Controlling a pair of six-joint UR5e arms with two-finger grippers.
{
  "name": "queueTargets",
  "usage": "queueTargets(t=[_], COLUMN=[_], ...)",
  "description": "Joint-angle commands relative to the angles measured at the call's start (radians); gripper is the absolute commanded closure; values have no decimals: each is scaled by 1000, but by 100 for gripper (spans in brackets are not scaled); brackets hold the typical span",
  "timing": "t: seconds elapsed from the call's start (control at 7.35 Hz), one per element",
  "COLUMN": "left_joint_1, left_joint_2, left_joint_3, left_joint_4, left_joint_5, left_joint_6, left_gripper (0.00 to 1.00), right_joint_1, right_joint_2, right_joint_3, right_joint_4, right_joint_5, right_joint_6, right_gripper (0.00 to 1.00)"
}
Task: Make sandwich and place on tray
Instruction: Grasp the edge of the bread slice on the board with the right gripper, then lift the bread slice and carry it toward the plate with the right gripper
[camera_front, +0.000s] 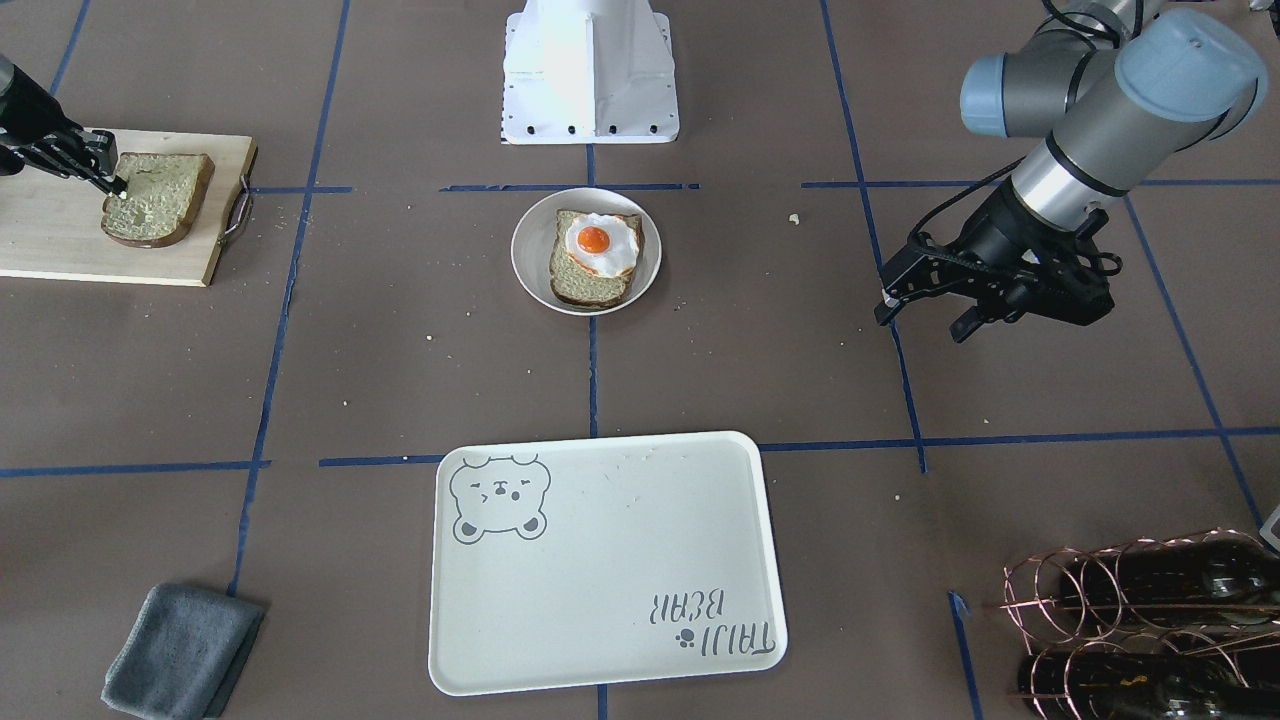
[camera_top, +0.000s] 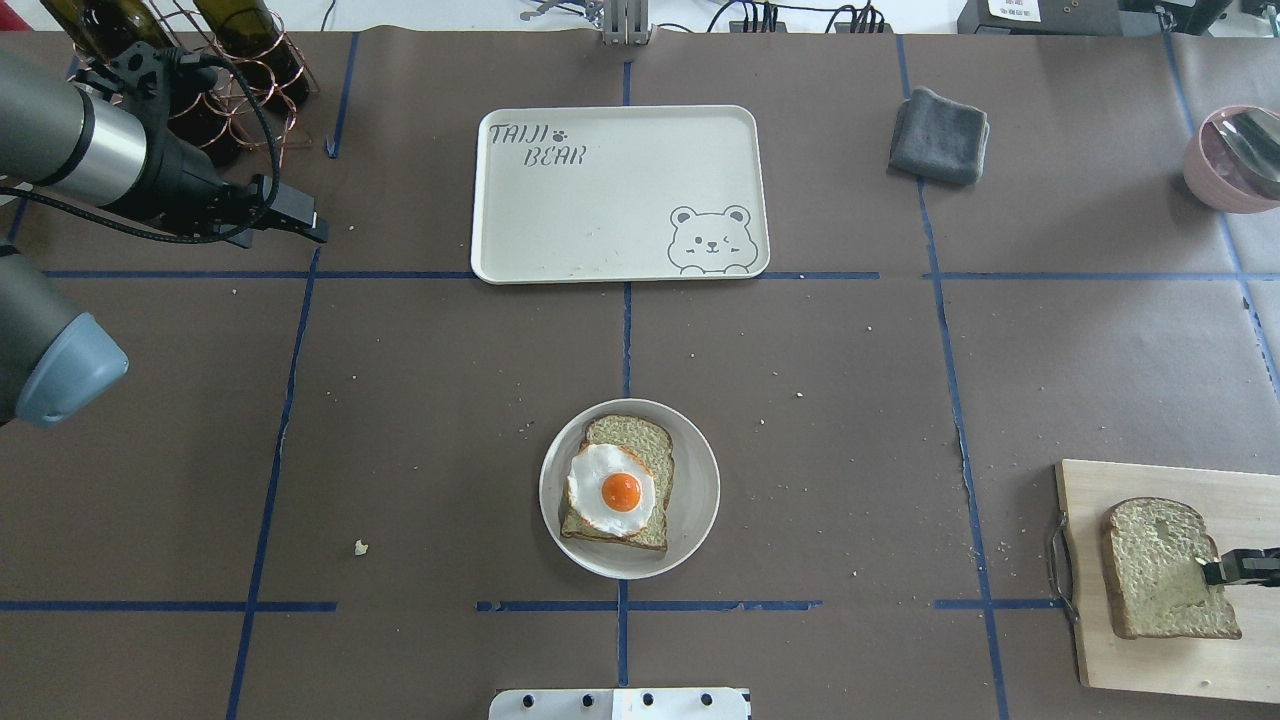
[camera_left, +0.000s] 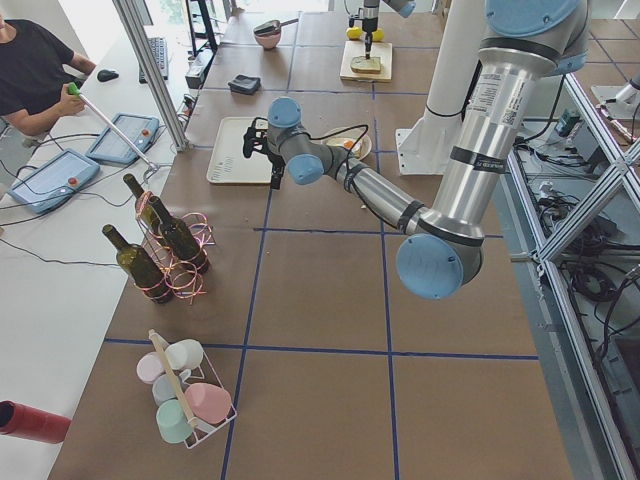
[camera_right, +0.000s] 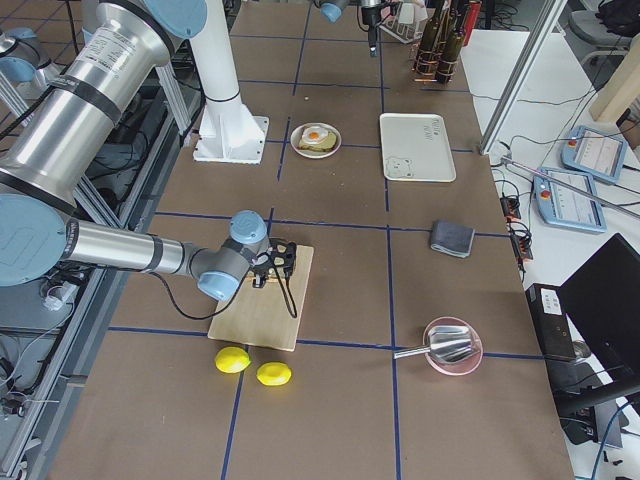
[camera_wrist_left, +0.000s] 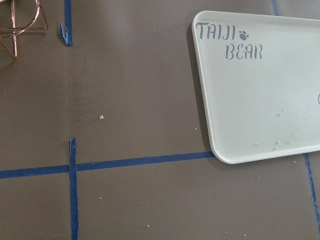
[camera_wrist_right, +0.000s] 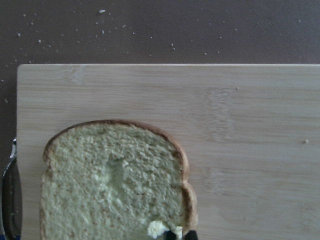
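Observation:
One bread slice (camera_front: 585, 285) with a fried egg (camera_front: 595, 242) on top lies on a round white plate (camera_front: 530, 260) at the table's centre; the egg also shows in the overhead view (camera_top: 612, 490). The second bread slice (camera_top: 1160, 570) lies flat on the wooden cutting board (camera_top: 1160, 650). My right gripper (camera_top: 1212, 570) points down at that slice's edge, fingers together on it; the right wrist view shows the slice (camera_wrist_right: 110, 185) with the fingertips at its bottom edge. The cream bear tray (camera_top: 600, 190) is bare. My left gripper (camera_front: 920, 320) hangs open and empty beside the tray.
A grey folded cloth (camera_top: 940, 135) lies right of the tray. A copper rack with wine bottles (camera_top: 230, 50) stands behind my left gripper. A pink bowl (camera_top: 1230, 160) is at the far right. Two lemons (camera_right: 232, 360) lie beside the cutting board. The robot base (camera_front: 590, 70) is in front of the plate.

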Motion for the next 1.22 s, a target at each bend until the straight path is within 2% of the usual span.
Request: queueTargets(t=[0.0,0.27,0.41,0.54,0.82,1.09], left_joint_1=[0,0,0,0,0,0], left_joint_2=[-1,-1,-1,-1,-1,-1], left_joint_3=[1,1,0,0,4,10], left_joint_4=[0,0,0,0,0,0], left_joint_5=[0,0,0,0,0,0], left_joint_6=[2,2,0,0,0,-2], left_gripper=[0,0,0,0,0,0], right_joint_1=[36,224,328,391,406,382], right_joint_2=[-7,32,77,126,282,547], right_joint_3=[42,57,57,55,57,52], right_joint_4=[50,82,82,79,8,-178], right_joint_5=[14,188,293,356,387,389], right_joint_6=[0,-8,-8,-5,43,150], right_gripper=[100,100,100,100,100,100])
